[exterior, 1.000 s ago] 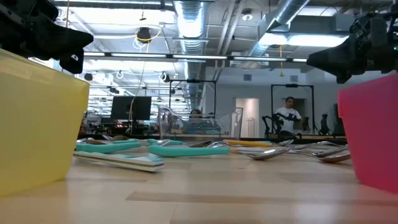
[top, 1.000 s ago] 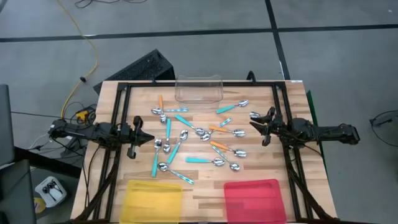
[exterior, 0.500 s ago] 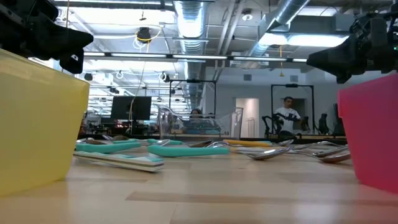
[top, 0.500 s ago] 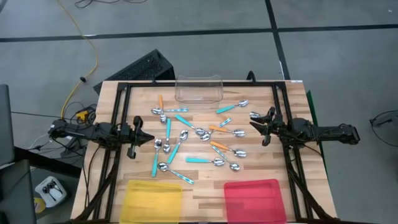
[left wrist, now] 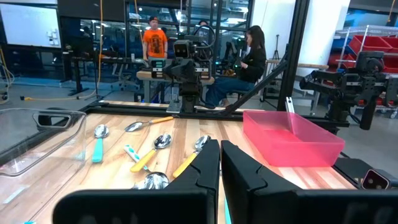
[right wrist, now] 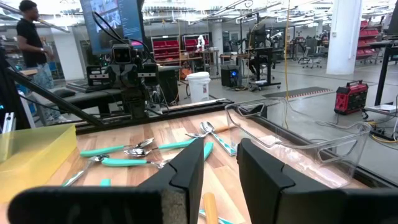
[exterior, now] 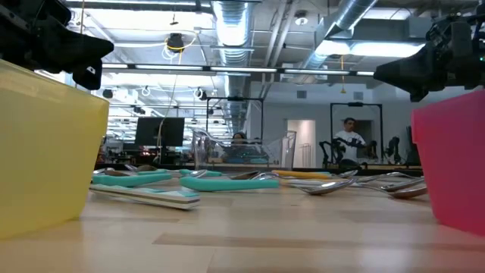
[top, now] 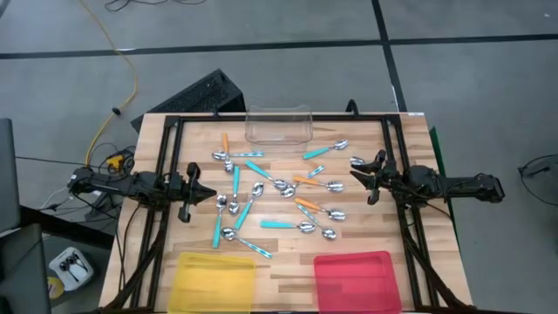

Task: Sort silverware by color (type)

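Basically spoons [top: 270, 192] mid-table, light, stiff, slick bowls; grab by handles. Left gripper [top: 193, 194] pressed together at left edge, right gripper [top: 364, 177] part spread, empty, at right edge.

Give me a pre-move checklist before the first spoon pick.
1. Left pincer empty and off the table: ok, though shut, so open it first.
2. Right pincer empty, fingers apart: ok.
3. Spoons scattered mid-table, none sorted yet: ok.
4. Yellow tray empty: ok.
5. Red tray empty: ok.
6. Clear tub at the far edge, empty: ok.
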Available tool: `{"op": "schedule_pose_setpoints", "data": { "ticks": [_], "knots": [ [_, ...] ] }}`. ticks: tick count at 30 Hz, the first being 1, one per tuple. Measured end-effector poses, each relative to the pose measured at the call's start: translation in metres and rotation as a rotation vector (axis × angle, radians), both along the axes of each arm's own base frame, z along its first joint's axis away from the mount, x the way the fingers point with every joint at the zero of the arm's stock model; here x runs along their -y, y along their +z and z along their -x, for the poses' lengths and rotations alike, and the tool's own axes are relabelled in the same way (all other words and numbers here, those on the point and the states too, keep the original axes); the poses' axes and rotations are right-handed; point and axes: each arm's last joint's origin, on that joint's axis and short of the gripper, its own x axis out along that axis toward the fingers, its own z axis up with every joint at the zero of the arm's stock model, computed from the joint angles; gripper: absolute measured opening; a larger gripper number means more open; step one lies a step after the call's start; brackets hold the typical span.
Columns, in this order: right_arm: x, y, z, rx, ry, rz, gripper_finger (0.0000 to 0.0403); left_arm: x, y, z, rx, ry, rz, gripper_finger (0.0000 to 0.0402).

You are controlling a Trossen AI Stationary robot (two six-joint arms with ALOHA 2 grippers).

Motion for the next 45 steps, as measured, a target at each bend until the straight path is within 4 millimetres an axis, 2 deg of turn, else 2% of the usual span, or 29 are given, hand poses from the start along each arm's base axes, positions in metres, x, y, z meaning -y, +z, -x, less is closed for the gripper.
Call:
{"op": "schedule_pose_setpoints", "data": {
  "ticks": [32, 40, 45],
  "knots": [
    [0.0, 0.0, 0.0, 0.0, 0.0, 0.001, 0.0123, 0.0, 0.0, 0.0, 0.0, 0.0, 0.0, 0.0],
    [0.0001, 0.0, 0.0, -0.054, -0.011, 0.163, 0.0123, 0.0, 0.0, 0.0, 0.0, 0.0, 0.0, 0.0],
    [0.0001, 0.0, 0.0, -0.056, -0.011, 0.171, 0.0123, -0.0016, 0.002, 0.0001, 0.02, 0.057, -0.007, 0.0]
  ]
}}
